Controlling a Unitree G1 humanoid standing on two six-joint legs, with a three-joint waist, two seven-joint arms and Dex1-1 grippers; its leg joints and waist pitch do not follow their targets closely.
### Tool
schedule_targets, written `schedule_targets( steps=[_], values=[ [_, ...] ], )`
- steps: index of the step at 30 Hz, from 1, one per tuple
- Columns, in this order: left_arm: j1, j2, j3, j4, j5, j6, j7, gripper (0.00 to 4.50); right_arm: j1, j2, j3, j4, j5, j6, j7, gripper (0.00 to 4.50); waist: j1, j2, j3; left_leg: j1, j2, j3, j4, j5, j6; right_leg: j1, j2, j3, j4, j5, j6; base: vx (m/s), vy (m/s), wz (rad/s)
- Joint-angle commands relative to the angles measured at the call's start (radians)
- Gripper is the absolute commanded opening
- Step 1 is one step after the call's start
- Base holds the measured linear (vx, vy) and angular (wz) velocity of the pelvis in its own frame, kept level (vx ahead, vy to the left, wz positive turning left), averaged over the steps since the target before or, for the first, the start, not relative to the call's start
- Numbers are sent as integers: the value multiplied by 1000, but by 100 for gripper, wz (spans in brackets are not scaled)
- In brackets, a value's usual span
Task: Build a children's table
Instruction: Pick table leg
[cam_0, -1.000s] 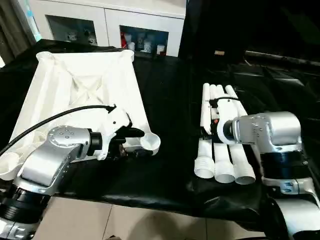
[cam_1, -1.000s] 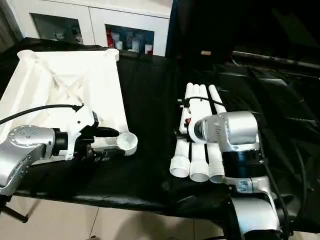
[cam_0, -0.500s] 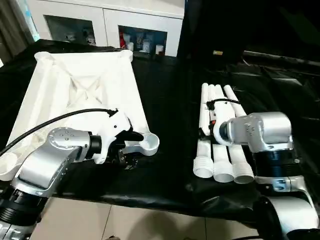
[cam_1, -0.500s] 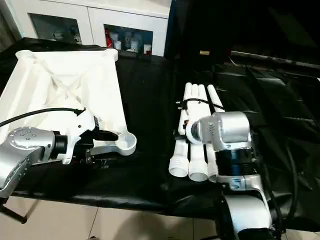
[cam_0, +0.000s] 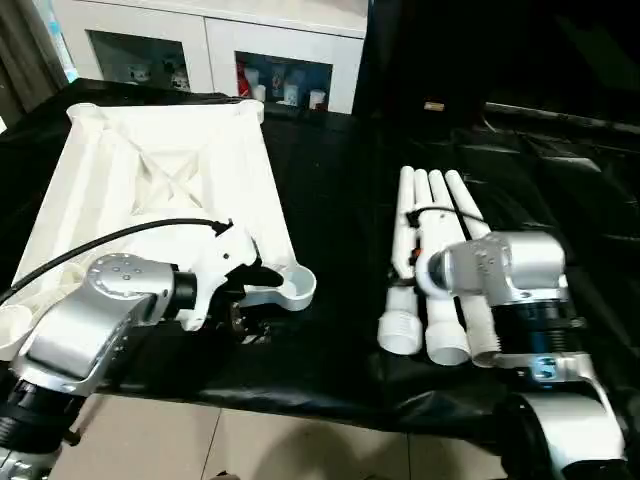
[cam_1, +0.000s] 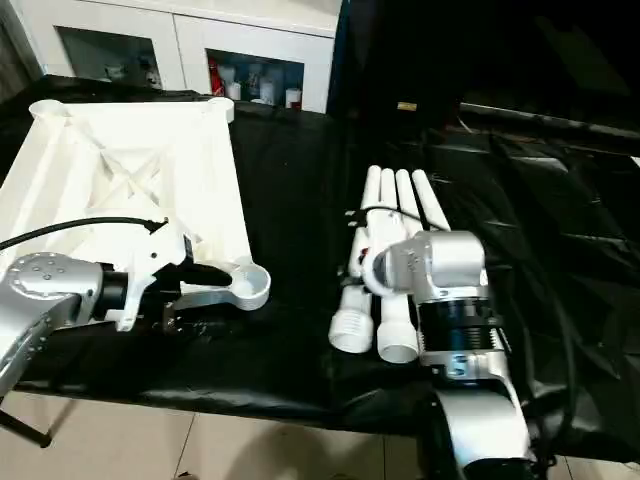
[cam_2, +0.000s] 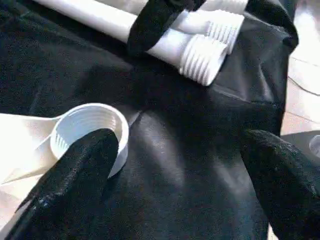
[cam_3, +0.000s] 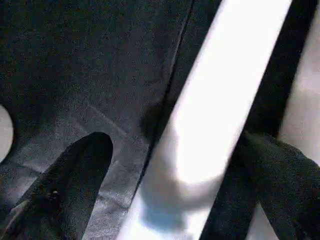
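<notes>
Table top (cam_0: 170, 190), white ribbed plastic w/ raised rim, is laid underside-up on the black-draped bench (cam_0: 340, 250); tapered tube legs (cam_1: 395, 250) are bundled to its right. Socket threads (cam_2: 87, 131) and ridged leg ends are resolved in left wrist view, not head views. Left end effector (cam_2: 170, 165) is spread at the corner socket; right end effector (cam_3: 175, 170) straddles a leg w/ fingers apart, nothing clamped.

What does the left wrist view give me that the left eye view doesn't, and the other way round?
Left wrist view alone: the ribbing inside the corner socket, and the left gripper, jaws wide open over the black cloth. Left eye view alone: the whole table top, the cabinet behind it, the silver right forearm above the legs. Both: that socket, the legs' threaded ends, the cloth.
</notes>
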Motion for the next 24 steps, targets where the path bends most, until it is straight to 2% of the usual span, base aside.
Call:
schedule_targets(
  steps=[1,2,5,6,8,10,14,15,18,20,24],
  values=[
    [5,9,-8,-23,-10,7,-7,444,-17,-3,-13,24,15,-12,-3,450,1,13,-65,5,47,-11,-83,-12,-59,60,-79,59,-66,-68,-189,0,0,0],
    [5,9,-8,-24,-10,8,-6,444,-18,-2,-13,30,15,-16,-3,450,0,8,-64,6,48,-10,-83,-19,-60,58,-79,59,-68,-80,-183,0,0,0],
    [5,10,-10,-29,-13,9,-5,444,-25,3,-27,55,15,-28,-6,450,1,11,-64,5,48,-11,-83,-18,-61,57,-78,60,-67,-90,-176,0,0,0],
    [5,10,-11,-31,-14,10,-4,449,-29,2,-27,70,12,-38,-5,431,1,7,-66,5,48,-11,-83,-9,-59,57,-79,58,-66,-90,-175,0,0,0],
    [6,9,-11,-34,-13,10,-2,450,-30,1,-25,83,10,-48,-4,420,1,7,-65,4,48,-11,-83,-6,-59,56,-78,58,-66,-85,-173,0,0,0],
    [7,7,-10,-37,-12,10,1,450,-29,-3,-16,93,6,-57,0,403,2,1,-66,4,48,-11,-83,9,-54,57,-77,58,-63,-65,-173,0,0,0],
    [10,7,-8,-40,-11,10,5,450,-25,-2,-10,112,8,-70,0,369,1,2,-66,5,48,-10,-83,12,-55,57,-77,57,-63,-53,-175,0,0,0],
    [12,6,-9,-44,-12,11,7,450,-25,-2,-10,120,9,-75,-1,369,1,-3,-67,4,48,-9,-82,13,-53,57,-76,57,-63,-52,-175,0,0,0],
    [15,2,-11,-50,-14,15,10,450,-29,-2,-17,133,12,-80,-5,343,0,0,-66,5,48,-10,-83,-1,-57,55,-77,57,-65,-75,-171,0,0,0],
    [15,-1,-13,-50,-13,14,13,450,-30,-4,-18,139,13,-83,-3,334,1,-2,-65,5,48,-10,-83,-6,-58,55,-77,57,-66,-81,-170,0,0,0],
    [14,-4,-16,-42,-7,7,15,450,-25,-5,-23,152,16,-89,-2,290,0,-3,-67,4,48,-10,-82,9,-58,56,-76,57,-62,-51,-174,0,0,0]
  ],
)
